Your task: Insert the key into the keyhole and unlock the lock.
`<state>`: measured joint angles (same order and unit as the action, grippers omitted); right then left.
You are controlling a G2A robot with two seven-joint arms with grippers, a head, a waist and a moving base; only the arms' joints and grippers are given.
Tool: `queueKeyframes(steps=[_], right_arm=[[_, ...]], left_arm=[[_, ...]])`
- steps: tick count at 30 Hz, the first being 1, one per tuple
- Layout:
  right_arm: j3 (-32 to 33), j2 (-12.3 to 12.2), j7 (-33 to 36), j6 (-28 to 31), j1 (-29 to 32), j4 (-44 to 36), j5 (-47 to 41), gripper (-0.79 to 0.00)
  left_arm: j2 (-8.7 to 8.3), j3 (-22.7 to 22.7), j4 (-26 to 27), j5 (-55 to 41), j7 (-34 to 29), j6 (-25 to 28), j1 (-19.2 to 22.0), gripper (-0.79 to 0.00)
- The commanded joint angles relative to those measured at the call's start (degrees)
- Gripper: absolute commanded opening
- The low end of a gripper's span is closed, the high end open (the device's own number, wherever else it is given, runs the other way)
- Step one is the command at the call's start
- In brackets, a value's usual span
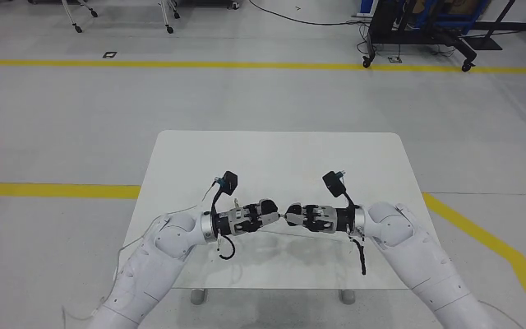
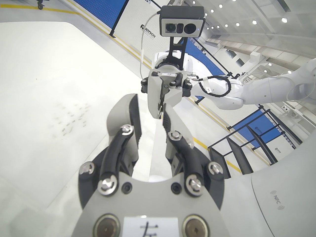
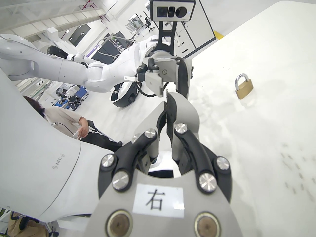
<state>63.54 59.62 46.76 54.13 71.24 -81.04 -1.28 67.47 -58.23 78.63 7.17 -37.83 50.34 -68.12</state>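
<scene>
- Both arms nose to nose over the desk [image 1: 246, 156], lower centre of the top view, tips almost touching.
- R pincer [image 3: 168, 97] is clamped tight on a thin sliver of metal. That's the key [image 2: 160, 110] by my read, tho it's tiny.
- L pincer [image 2: 148, 106] is open just a little w/ nothing in it, and the R tip sits right at its mouth. Looks like a hand-over setup to me.
- Over to the padlock [image 3: 244, 86]: brass body, shackle closed, sat on bare desk well apart from both pincers. Nothing's holding it.
- Progress: early. Key's up off the desk and that's abt it.
- Left to do: get a hold on the padlock, line the key up w/ the keyhole, push in, turn, shackle pops.
- Keyhole itself: can't make it out from here.
</scene>
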Motion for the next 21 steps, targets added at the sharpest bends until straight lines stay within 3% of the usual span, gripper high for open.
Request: queueKeyframes(steps=[1,7,11,15,18,21], right_arm=[[1.3,-0.3,-0.7,1.0,0.6,0.3,0.7,-0.785],[2.8,-0.7,-1.3,1.7,1.1,0.9,1.3,-0.785],[2.8,-0.7,-1.3,1.7,1.1,0.9,1.3,-0.785],[2.8,-0.7,-1.3,1.7,1.1,0.9,1.3,-0.785],[2.8,-0.7,-1.3,1.7,1.1,0.9,1.3,-0.785],[2.8,-0.7,-1.3,1.7,1.1,0.9,1.3,-0.785]], left_arm=[[0.00,0.0,0.0,0.0,0.0,0.0,0.0,0.000],[-0.03,-0.2,0.5,0.7,0.6,-0.7,-0.1,0.000],[-0.61,-3.3,3.4,8.2,4.6,-3.9,-1.2,0.000],[-1.62,-6.4,11.2,24.8,4.2,-16.0,-3.8,0.000],[-2.12,-6.2,18.1,38.4,-1.2,-29.6,-5.9,0.000],[-2.06,-4.7,21.2,45.9,-6.0,-40.3,-6.9,0.000]])
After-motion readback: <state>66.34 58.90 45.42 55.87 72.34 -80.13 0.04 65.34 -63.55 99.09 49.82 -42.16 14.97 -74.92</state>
